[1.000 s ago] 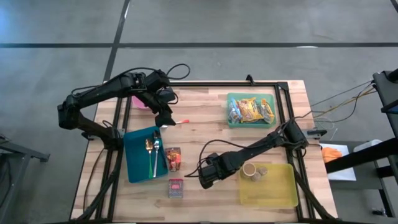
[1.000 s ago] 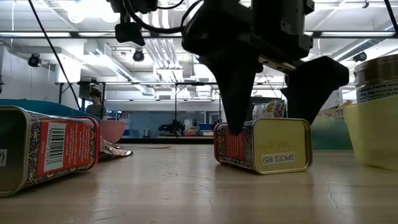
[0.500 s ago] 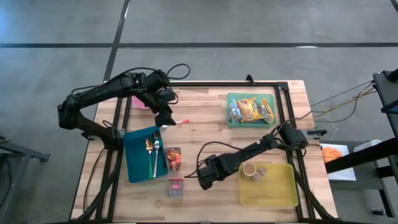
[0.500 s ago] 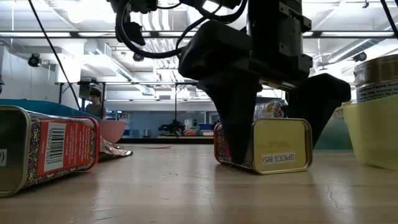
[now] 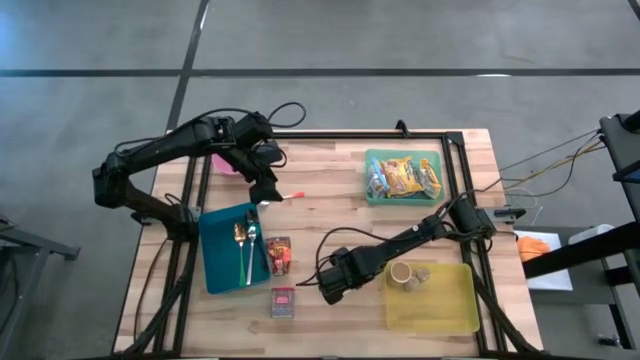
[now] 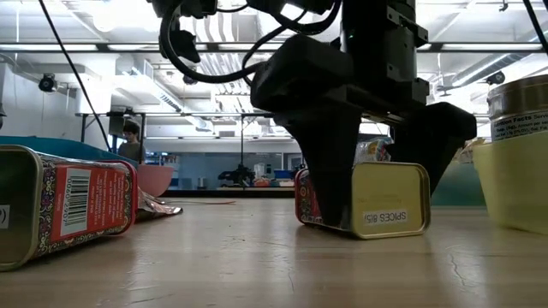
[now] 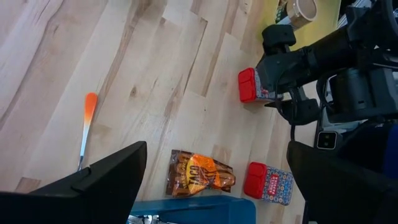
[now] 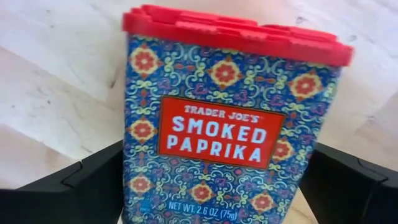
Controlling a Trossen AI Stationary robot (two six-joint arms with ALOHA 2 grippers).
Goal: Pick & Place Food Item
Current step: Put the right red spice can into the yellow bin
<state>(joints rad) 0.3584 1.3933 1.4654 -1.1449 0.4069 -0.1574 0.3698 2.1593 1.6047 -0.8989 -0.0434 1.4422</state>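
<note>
A blue patterned smoked-paprika tin (image 8: 230,130) with a red lid lies on its side on the wooden table near the middle front, and shows in the low view too (image 6: 377,201). My right gripper (image 8: 217,186) hangs over it pointing straight down, open. One finger (image 6: 330,184) stands on each long side of the tin, and no touch shows. In the high view my right gripper (image 5: 328,290) hides the tin. My left gripper (image 5: 268,192) hovers open above the far left of the table, over nothing.
A second tin (image 5: 283,302) lies near the front edge, and an orange snack packet (image 5: 278,255) lies beside the blue tray (image 5: 215,250) of cutlery. A yellow bin (image 5: 450,310) with cans stands front right. A green bin (image 5: 372,190) of snacks stands far right. An orange-handled utensil (image 5: 290,196) lies beside my left gripper.
My right gripper has sunk a little over the paprika tin. Its fingers, which ended near the tin's top, now reach down along its sides almost to the table. The gap between them is unchanged.
</note>
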